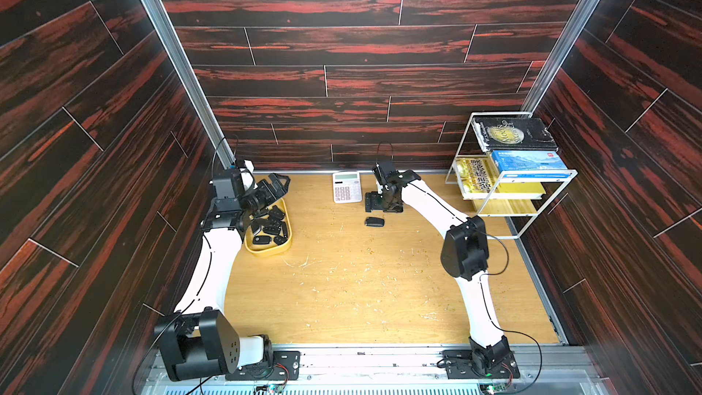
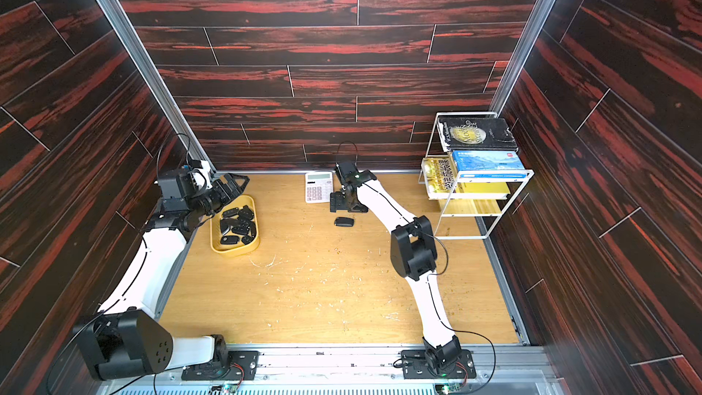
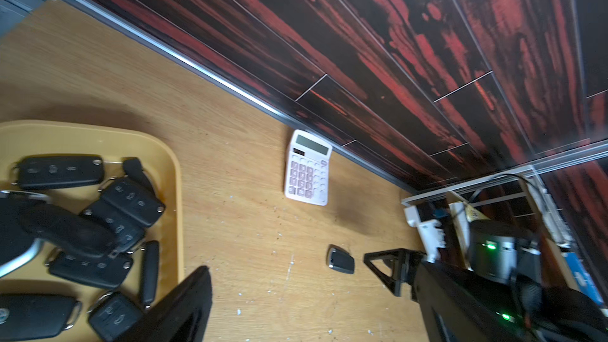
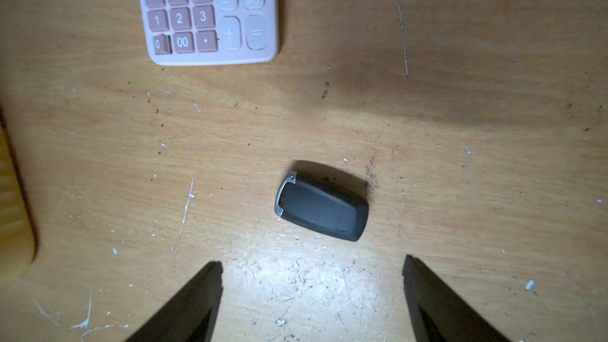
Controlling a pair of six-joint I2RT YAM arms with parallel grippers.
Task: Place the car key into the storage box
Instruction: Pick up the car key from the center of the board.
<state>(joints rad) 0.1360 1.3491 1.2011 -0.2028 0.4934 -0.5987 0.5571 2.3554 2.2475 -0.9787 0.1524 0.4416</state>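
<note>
The car key (image 1: 374, 221) lies flat on the wooden surface (image 1: 361, 290), out in the open and well apart from the storage box (image 1: 266, 251). It is a dark fob with a silver band at one end, seen close in the right wrist view (image 4: 322, 207). It touches nothing but the surface.

The right claw (image 4: 312, 264) is released: its two black fingers stand wide apart with only bare wood between them. The key lies just beyond the fingertips (image 4: 210, 278), not between them. In both top views this claw points down at the surface between the key and the white calculator (image 1: 347, 187), which sits near the back wall.

The left claw (image 3: 286, 263) is also released, fingers spread wide and holding nothing. In a top view it hangs by the far end of the storage box, close to the back left corner (image 1: 280, 184).

The storage box is a shallow yellow tray on the left side of the surface. It already holds a heap of black car keys (image 1: 271, 224), several lying across one another. The left wrist view shows their buttons and metal rings.

On the right, against the wall, stands a white wire rack (image 1: 509, 218) with books (image 1: 513, 134) laid on its shelves. Pale scuffs and specks mark the wood in front of the arms
</note>
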